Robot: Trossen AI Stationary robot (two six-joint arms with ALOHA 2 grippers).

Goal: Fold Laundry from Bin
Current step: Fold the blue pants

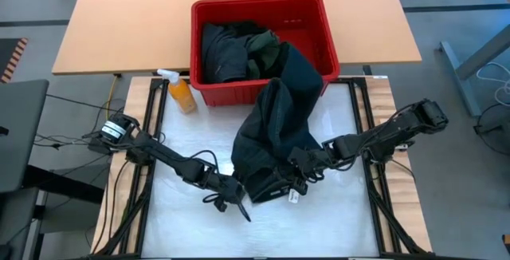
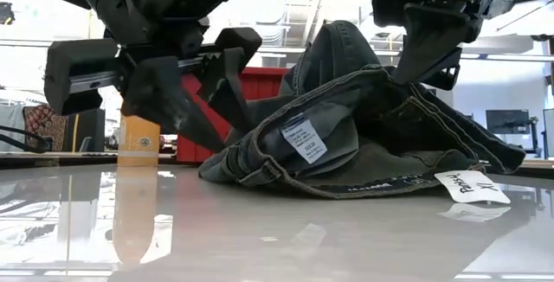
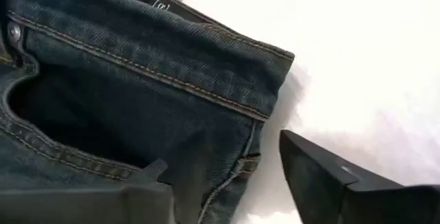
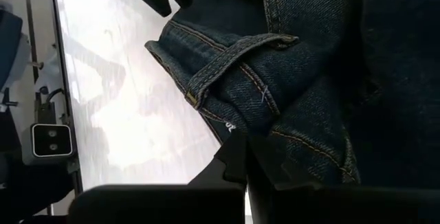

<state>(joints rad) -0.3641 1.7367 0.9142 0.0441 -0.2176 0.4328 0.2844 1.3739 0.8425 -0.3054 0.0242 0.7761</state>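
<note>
A pair of dark blue jeans (image 1: 275,132) hangs out of the red bin (image 1: 319,9), legs over its front rim, waist end on the white mat. More dark laundry (image 1: 231,49) lies inside the bin. My right gripper (image 1: 307,164) is shut on the jeans near the waist. My left gripper (image 1: 235,200) stands open and low at the waistband's end (image 3: 268,66), one finger over the denim, the other over bare mat. A white label (image 2: 303,139) and a paper tag (image 2: 472,187) show on the jeans. My left gripper has one finger (image 3: 148,186) lying over the denim below the waistband; I cannot tell whether it touches. My right gripper pinches a fold of denim (image 4: 289,148) near the waist between its two fingers, slanting down from above on the table's right side. That part (image 2: 389,73) is raised like a tent, and the waistband around it rests on the mat.
An orange spray bottle (image 1: 179,92) stands left of the bin at the mat's far left corner. The bin stands at the edge of a wooden table (image 1: 119,21) behind the mat. Bare white mat (image 1: 183,228) lies toward the near edge.
</note>
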